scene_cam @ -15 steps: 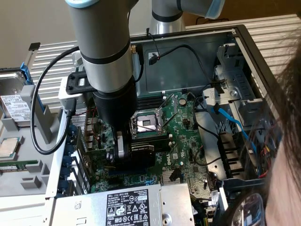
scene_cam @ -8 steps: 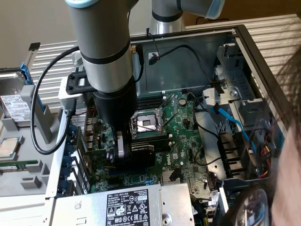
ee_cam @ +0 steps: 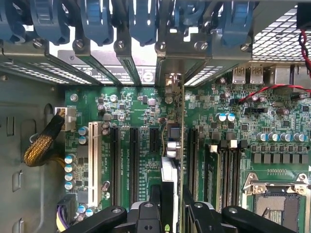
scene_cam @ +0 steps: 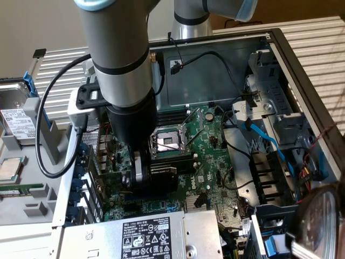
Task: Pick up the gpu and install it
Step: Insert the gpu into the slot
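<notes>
While the arm reaches down into the open computer case (scene_cam: 302, 75), the end effector (scene_cam: 144, 178) stands closed on the gpu (scene_cam: 164, 177), gripping it from above with a finger (ee_cam: 146, 213) on each face. Seen edge-on in the wrist view, the gpu (ee_cam: 171, 160) stands upright over the motherboard (ee_cam: 141, 111), in line with the expansion slots (ee_cam: 133, 160) and pointing toward the rear bracket openings with their blue latches (ee_cam: 97, 22). Whether its lower edge is seated in a slot cannot be told. Just beside the gpu lies the bare CPU socket (scene_cam: 170, 141). Near the case's front edge sits the power supply (scene_cam: 145, 237).
</notes>
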